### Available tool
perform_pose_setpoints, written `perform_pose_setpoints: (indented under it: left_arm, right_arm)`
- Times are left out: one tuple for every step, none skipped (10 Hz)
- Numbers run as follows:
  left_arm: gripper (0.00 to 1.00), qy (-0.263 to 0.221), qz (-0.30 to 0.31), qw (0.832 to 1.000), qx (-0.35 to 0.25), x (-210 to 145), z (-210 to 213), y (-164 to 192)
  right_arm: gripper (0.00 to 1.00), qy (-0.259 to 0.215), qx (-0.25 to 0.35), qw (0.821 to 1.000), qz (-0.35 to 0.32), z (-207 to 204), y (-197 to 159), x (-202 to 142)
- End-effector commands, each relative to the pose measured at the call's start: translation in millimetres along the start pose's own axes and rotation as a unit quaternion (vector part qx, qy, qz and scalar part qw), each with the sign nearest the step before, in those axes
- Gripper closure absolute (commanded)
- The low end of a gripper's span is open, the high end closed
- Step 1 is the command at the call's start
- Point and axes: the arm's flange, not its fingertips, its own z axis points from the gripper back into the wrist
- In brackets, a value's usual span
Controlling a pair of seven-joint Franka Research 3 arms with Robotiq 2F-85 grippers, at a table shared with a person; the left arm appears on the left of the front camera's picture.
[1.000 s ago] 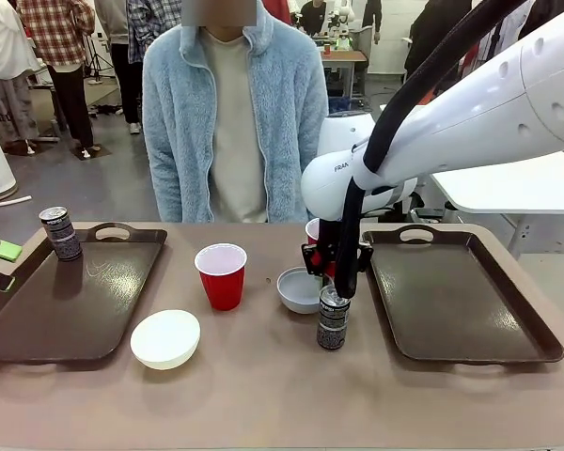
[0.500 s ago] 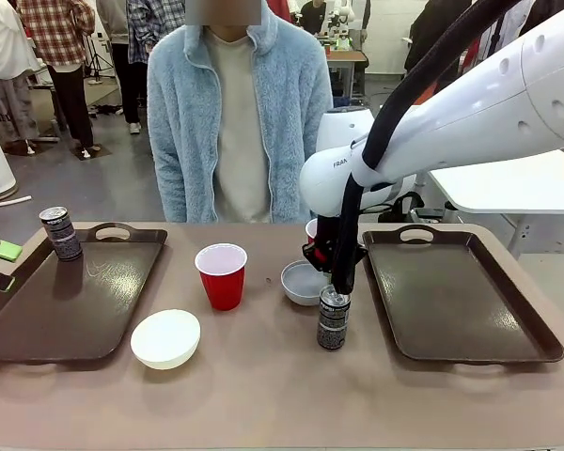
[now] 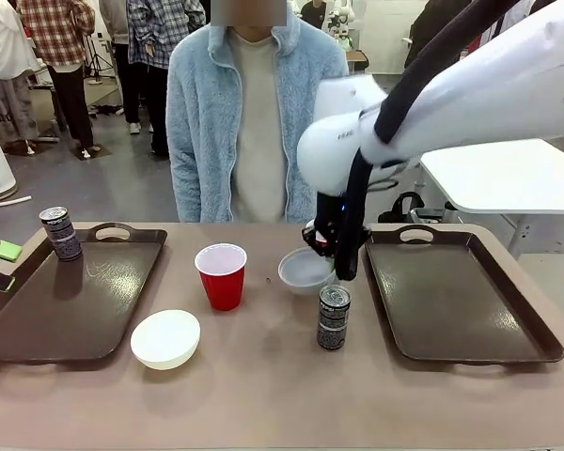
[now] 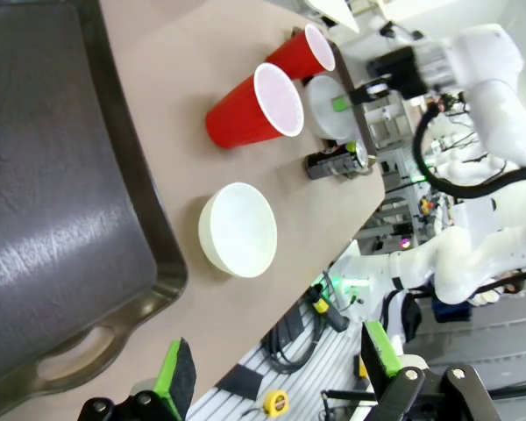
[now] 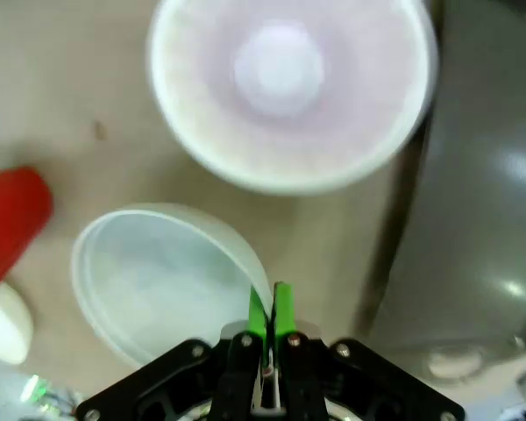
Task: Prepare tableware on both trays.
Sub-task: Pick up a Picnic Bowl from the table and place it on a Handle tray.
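**Step in hand: transfer of the pale grey bowl to the right tray**

1. State. My right jaws are closed narrow on the rim of the pale grey bowl [image 5: 158,281], one green pad [image 5: 283,309] inside the wall and one outside. In the front view the bowl [image 3: 305,270] hangs tilted, and I judge it clear of the surface. My left jaws stand wide with nothing between them, above the handle end of the left tray [image 4: 61,175].

2. Surroundings. The right tray [image 3: 461,301] lies bare just beside the bowl. A dark can [image 3: 334,318] stands on the surface on the near side of the bowl. A red cup [image 5: 289,79] stands close on the far side, next to the tray's edge.

3. Procedure.
   - The grip is one-sided, so I expect the bowl to swing. Move slowly and hold the pinch firm.
   - Raise the bowl's low edge above the tray's raised rim before moving sideways.
   - Travel straight toward the tray, drifting neither toward the can nor toward the red cup.
   - Lower until the base sits flat on the tray floor, then release.

4. Remaining items. The second red cup [image 3: 222,275] and the white bowl [image 3: 165,338] stand on the surface between the trays. A second can [image 3: 61,233] stands at the left tray's far corner.
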Motion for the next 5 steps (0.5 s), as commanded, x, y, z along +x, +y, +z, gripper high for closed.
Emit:
perform_pose_setpoints:
  left_arm:
    - [0.00, -0.004, -0.002, 1.000, -0.008, 0, 1, 0]
    - [0.00, -0.004, -0.002, 1.000, -0.008, 0, 1, 0]
    - [0.00, -0.004, -0.002, 1.000, -0.008, 0, 1, 0]
    - [0.00, -0.004, -0.002, 1.000, -0.008, 0, 1, 0]
    - [0.00, -0.004, -0.002, 1.000, -0.008, 0, 1, 0]
  right_arm:
    - [1.00, -0.038, 0.006, 0.999, -0.005, 56, -20, -40]
    - [1.00, -0.056, -0.005, 0.998, -0.026, 81, -34, -51]
    - [1.00, -0.054, -0.015, 0.997, -0.048, 98, -55, -55]
    - [1.00, -0.043, -0.029, 0.996, -0.072, 114, -86, -56]
    - [1.00, -0.030, -0.043, 0.995, -0.081, 123, -124, -55]
